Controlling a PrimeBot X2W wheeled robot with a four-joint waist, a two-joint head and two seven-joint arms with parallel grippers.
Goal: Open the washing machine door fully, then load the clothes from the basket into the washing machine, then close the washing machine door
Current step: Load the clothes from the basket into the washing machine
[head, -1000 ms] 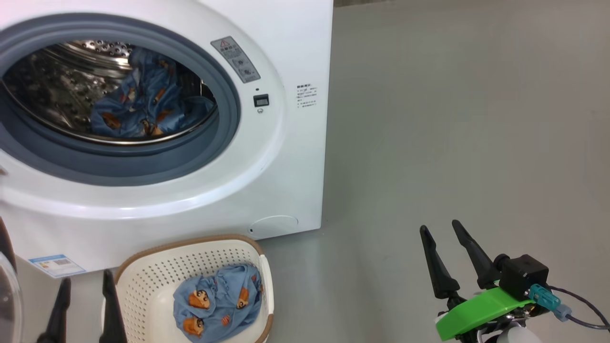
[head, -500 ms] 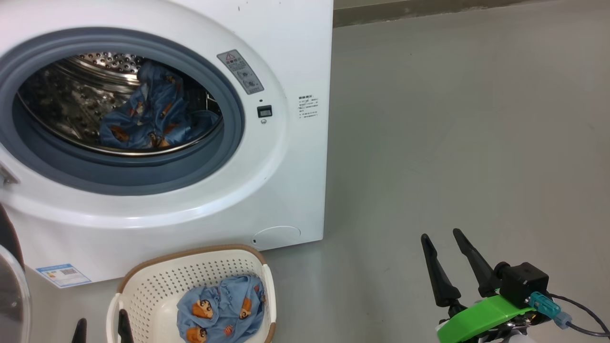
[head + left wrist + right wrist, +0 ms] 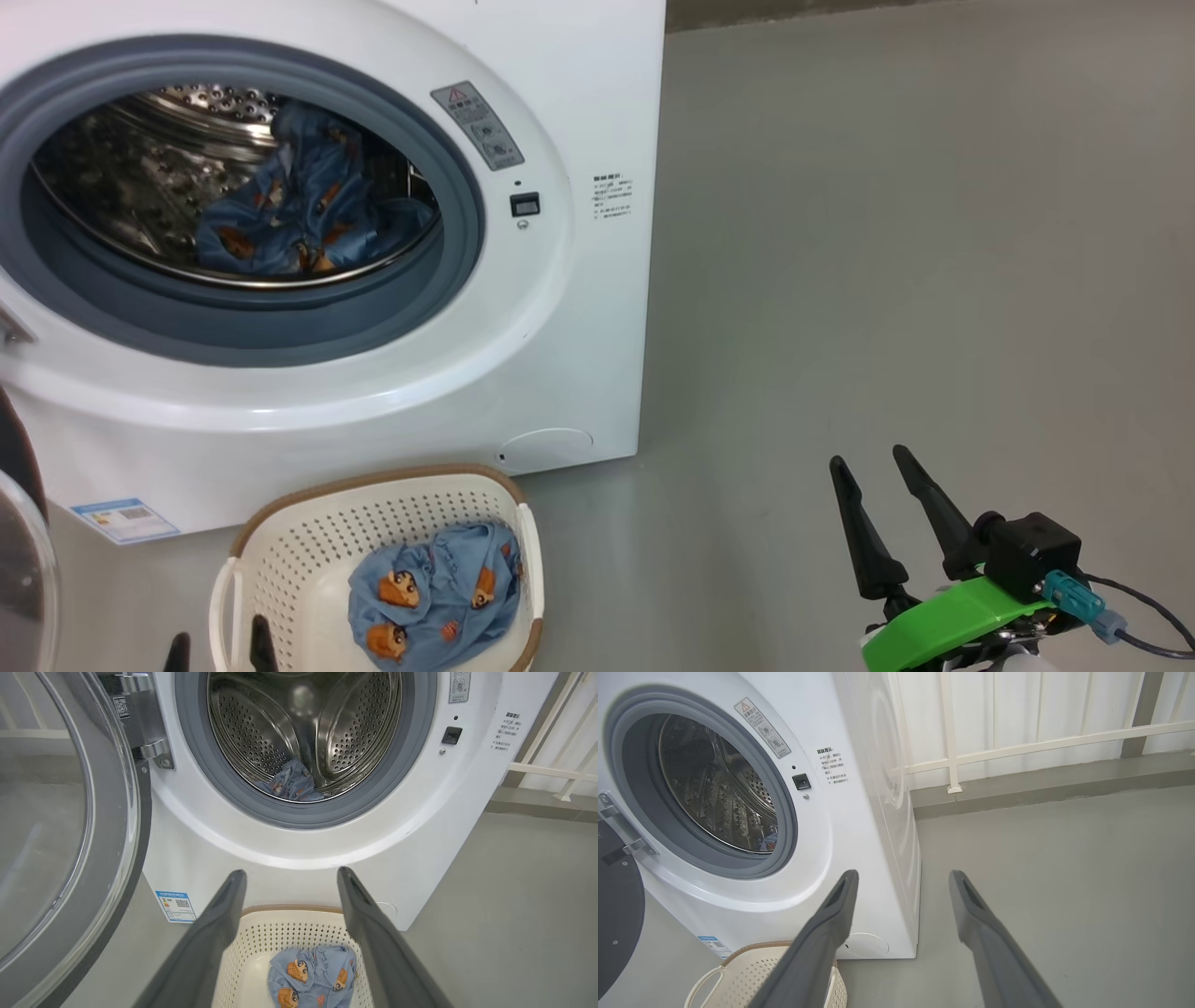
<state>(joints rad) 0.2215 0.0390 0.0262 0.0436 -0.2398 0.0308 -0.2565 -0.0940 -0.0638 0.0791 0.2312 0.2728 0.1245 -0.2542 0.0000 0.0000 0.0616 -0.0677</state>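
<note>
The white washing machine (image 3: 579, 308) stands with its drum uncovered. The washing machine door (image 3: 70, 835) is swung wide to the left, and its rim shows at the head view's left edge (image 3: 19, 560). One piece of the light-blue printed clothes (image 3: 280, 219) lies inside the drum. Another piece (image 3: 434, 597) lies in the cream basket (image 3: 280, 560) on the floor before the machine. My left gripper (image 3: 290, 871) hangs open and empty above the basket's near side, and its tips (image 3: 219, 644) poke up at the head view's bottom edge. My right gripper (image 3: 868, 457) is open and empty over bare floor to the right.
Grey floor (image 3: 887, 233) stretches to the right of the machine. A white railing (image 3: 1017, 742) and a low kerb run behind it. The open door takes up the space left of the basket.
The head camera has shifted slightly. My left gripper's fingers have sunk toward the bottom edge of the head view. The right gripper, the basket and the clothes stay put.
</note>
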